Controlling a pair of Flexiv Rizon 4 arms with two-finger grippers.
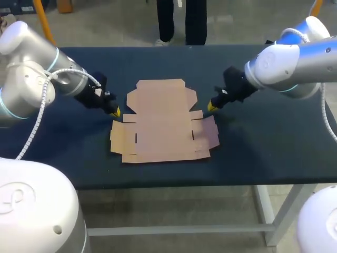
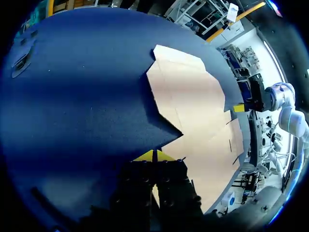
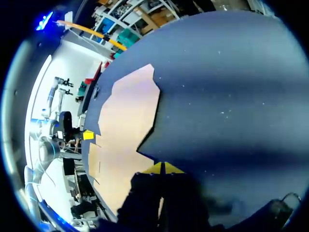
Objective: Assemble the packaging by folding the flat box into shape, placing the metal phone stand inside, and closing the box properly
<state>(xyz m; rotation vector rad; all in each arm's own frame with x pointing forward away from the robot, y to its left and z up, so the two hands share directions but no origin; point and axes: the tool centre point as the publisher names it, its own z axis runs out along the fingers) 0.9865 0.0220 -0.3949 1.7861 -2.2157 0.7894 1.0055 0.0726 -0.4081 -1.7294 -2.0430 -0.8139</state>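
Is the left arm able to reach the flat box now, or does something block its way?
Probably yes. The left gripper, fingers shut, sits at the left edge of the flat box with nothing between them. The right gripper is at the opposite edge, out of the way.

Gripper (image 3: 161, 168), tips together, just beside the flat box (image 3: 128, 116) on the table (image 3: 231, 87)

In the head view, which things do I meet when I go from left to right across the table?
Left tool → flat box → right tool.
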